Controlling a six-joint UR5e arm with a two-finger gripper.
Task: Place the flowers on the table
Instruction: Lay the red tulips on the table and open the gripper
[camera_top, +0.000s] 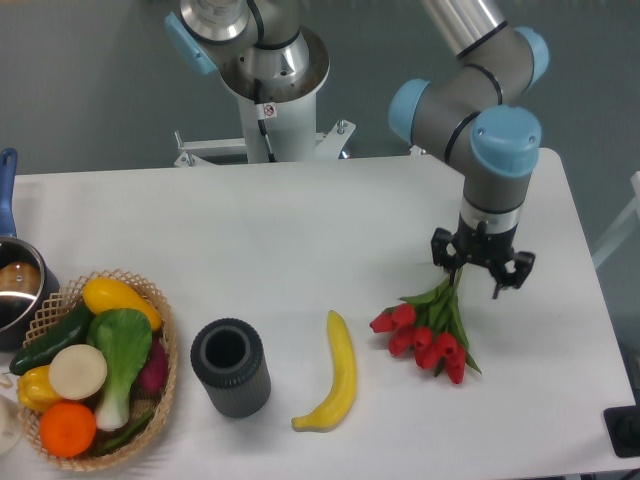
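Where the grey arm with pale blue joint caps bends down from the upper right, its wrist stands upright over the right side of the large white tabletop (300, 220), black pincer (480, 275) pointing straight down. Its fingers are spread apart either side of the stem ends of the small bunch of red tulip-like flowers (430, 335); whether they touch the stems I cannot tell. That bunch lies flat on the tabletop, blooms fanned toward the front. Just left lies a curved yellow banana (335, 375), then a dark ribbed cylindrical cup (230, 367), then a woven basket (165, 345) of produce. A metal pot (15, 290) sits at the far left edge.
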